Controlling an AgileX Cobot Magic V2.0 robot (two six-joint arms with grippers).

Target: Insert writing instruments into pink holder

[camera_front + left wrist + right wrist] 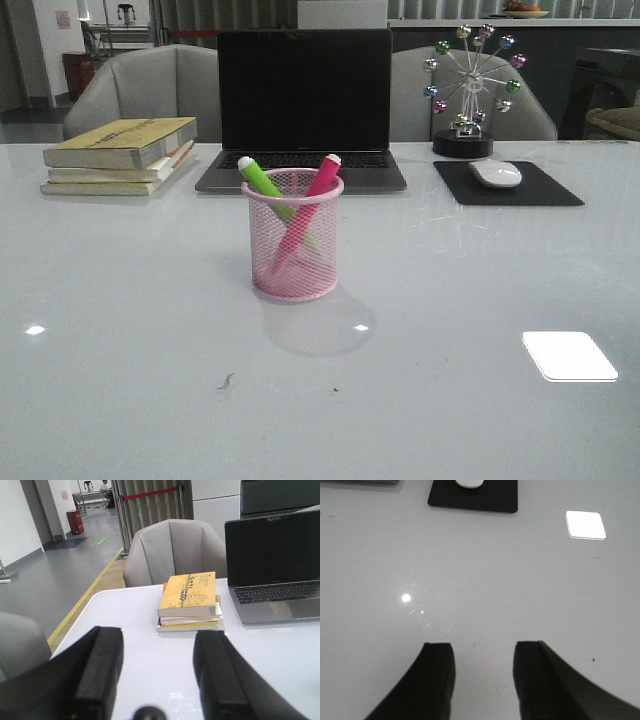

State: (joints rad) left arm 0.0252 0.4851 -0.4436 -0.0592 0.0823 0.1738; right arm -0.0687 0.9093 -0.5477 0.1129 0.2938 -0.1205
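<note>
The pink holder [294,238] is standing upright near the middle of the desk [120,330], with bare white surface lying open on its left, right and near sides. Both markers are sitting inside it, crossing each other: the green marker [262,180] is leaning toward the left rim, the pink marker [318,184] toward the right rim, their capped ends sticking out above the rolled edge.

Just behind the holder a dark laptop [304,100] is standing open, closing off the far side. A stack of books [122,155] is lying well apart at the far left, close to the desk's far edge in the left wrist view. At the far right a white mouse [495,174] is resting on a black pad [508,185], with a small ferris-wheel ornament [470,90] behind it. Grey chairs [140,85] are lining the far edge.

The left hand [159,672] is hanging with its fingers part open and holding nothing. The right hand [484,672] is likewise part open above bare desk, gripping nothing.
</note>
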